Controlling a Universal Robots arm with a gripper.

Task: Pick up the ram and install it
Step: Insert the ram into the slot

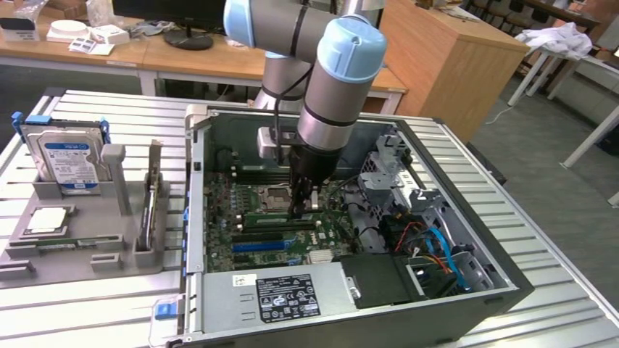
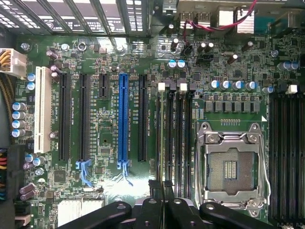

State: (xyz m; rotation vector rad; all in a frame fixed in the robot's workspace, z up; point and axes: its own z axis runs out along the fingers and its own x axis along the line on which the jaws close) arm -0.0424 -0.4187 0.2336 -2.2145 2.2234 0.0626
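Note:
My gripper (image 1: pixel 306 206) reaches down into the open computer case (image 1: pixel 203 217), just beside the empty processor socket (image 2: pixel 232 164). Its black fingertips (image 2: pixel 155 190) are shut on a thin green stick seen edge-on, the ram (image 2: pixel 159 143). The ram lies along a memory slot with a white latch (image 2: pixel 161 87) at its far end. In the exterior view the ram (image 1: pixel 274 215) is a narrow green strip low on the motherboard, running toward that view's left from the fingers. Whether it is pressed fully into the slot I cannot tell.
A grey tray (image 1: pixel 82 250) on the exterior view's left holds a blue-labelled hard drive (image 1: pixel 68 159) upright and a square silver processor (image 1: pixel 43 221). Inside the case are a blue expansion slot (image 2: pixel 123 119), drive cages and blue and orange cables (image 1: pixel 440 250), and a power supply (image 1: pixel 285 297).

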